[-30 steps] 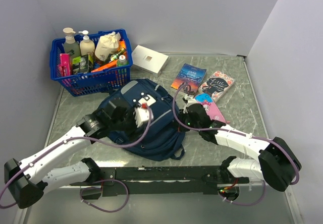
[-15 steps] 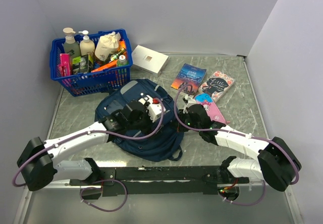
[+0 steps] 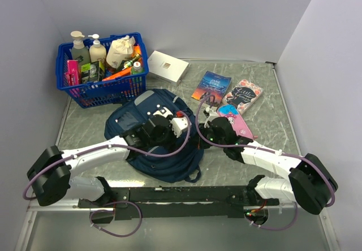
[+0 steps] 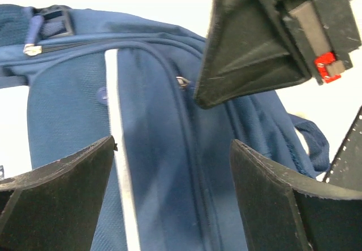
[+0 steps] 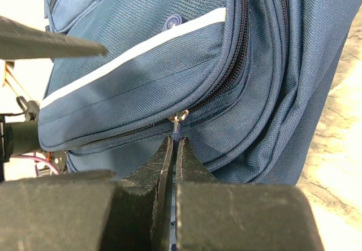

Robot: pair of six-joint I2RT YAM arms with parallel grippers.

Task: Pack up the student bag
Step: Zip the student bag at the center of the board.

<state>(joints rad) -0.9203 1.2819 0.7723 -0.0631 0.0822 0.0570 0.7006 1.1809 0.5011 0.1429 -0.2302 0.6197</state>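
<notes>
With right claw (image 5: pixel 174 142) pinching the zipper pull (image 5: pixel 177 121) and left claw (image 4: pixel 172 146) spread above the student bag (image 5: pixel 141 76), pin bag down, then draw steadily.

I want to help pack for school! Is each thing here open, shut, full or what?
Student bag: lying flat, front side up.
Zip pull: pinched in the right jaws.
Right gripper: shut on the zip pull.
Left gripper: jaws open over the bag, holding nothing.
Blue basket: upright, full of bottles and packets.
Blue book: closed, lying flat.
White box: closed, lying flat.
</notes>
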